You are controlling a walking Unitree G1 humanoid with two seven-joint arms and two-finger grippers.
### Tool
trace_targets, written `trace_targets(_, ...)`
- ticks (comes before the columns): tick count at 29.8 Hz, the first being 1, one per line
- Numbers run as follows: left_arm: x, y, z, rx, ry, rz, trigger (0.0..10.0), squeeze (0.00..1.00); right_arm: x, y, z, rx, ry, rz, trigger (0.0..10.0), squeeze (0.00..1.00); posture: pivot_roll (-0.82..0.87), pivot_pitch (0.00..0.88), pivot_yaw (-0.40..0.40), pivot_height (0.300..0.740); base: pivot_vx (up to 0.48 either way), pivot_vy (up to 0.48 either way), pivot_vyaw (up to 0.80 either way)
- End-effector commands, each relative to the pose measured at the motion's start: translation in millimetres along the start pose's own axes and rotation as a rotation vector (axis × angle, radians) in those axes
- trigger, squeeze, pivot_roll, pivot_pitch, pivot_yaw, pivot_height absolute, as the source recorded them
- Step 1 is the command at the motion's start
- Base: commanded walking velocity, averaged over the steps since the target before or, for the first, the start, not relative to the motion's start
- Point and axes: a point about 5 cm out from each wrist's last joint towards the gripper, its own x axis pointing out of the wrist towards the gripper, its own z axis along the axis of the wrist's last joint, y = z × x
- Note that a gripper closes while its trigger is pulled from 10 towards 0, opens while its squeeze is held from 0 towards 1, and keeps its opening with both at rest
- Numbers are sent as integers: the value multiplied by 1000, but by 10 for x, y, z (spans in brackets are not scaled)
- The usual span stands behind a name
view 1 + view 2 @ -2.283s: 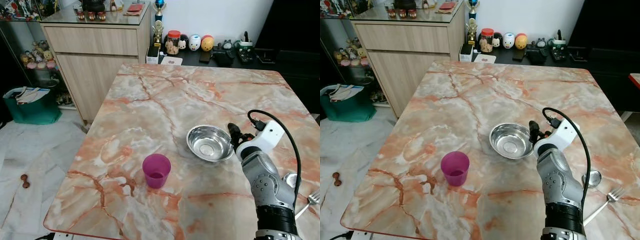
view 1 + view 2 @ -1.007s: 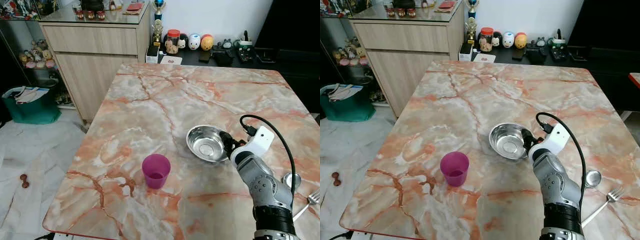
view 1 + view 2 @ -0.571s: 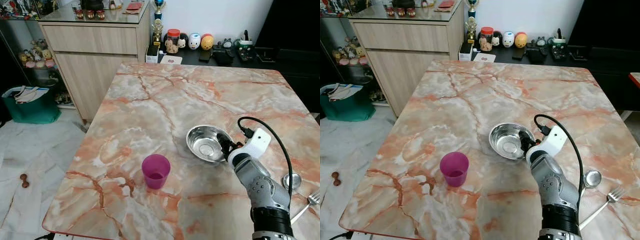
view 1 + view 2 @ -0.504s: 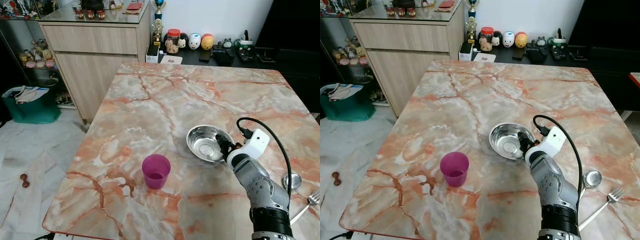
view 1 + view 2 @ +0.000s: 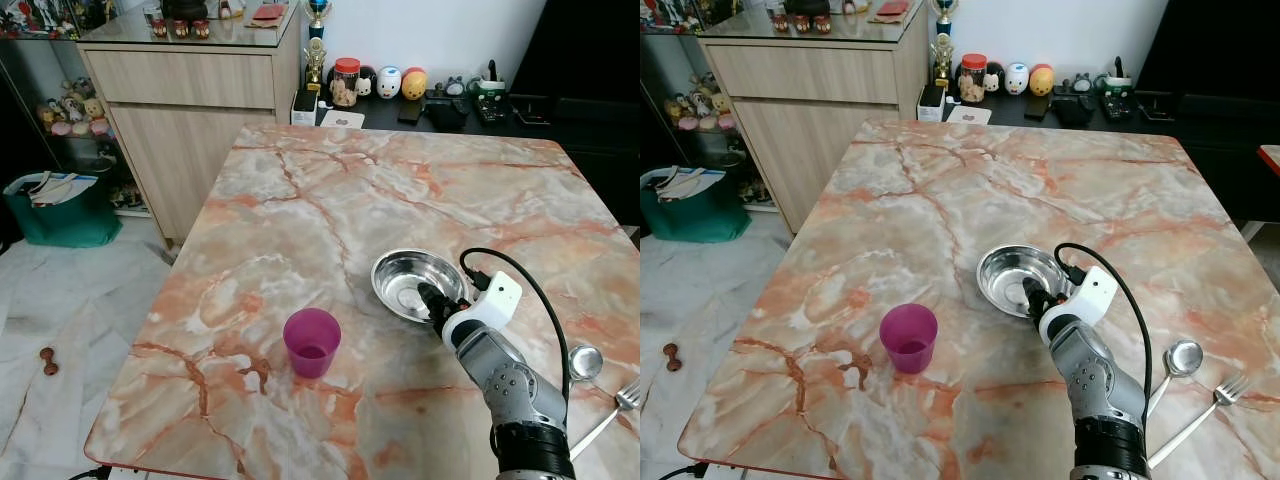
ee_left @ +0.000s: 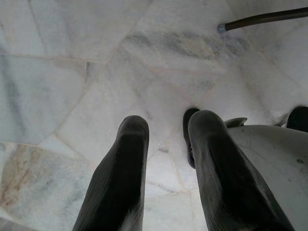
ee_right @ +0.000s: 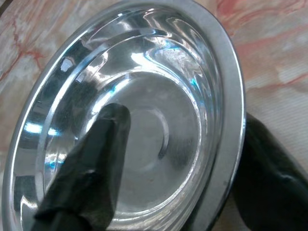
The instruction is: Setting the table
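Right gripper [image 7: 178, 159] has its jaws spread across the steel bowl's [image 5: 404, 280] rim, one finger inside, one outside. Bowl sits mid-counter [image 5: 300, 200]. Left gripper [image 6: 168, 159] hangs slightly parted over floor tiles.

Fork [image 5: 622, 403] cut off at the edge — shelf trinkets [image 5: 385, 82] too small.
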Motion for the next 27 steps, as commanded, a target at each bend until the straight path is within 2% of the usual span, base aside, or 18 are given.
trace_targets(1,-12,23,-37,22,14,2,10000,0,5,-9,-38,-1,13,-1,0,0,40,0,-27,740,0,0,0)
trace_targets(15,-14,22,-40,30,12,-2,10000,0,21,34,17,-15,-24,8,0,0,38,0,-24,740,0,0,0)
trace_targets(27,-17,28,-39,49,10,-4,10000,0,12,112,193,35,-189,39,0,0,42,0,-20,740,0,0,0)
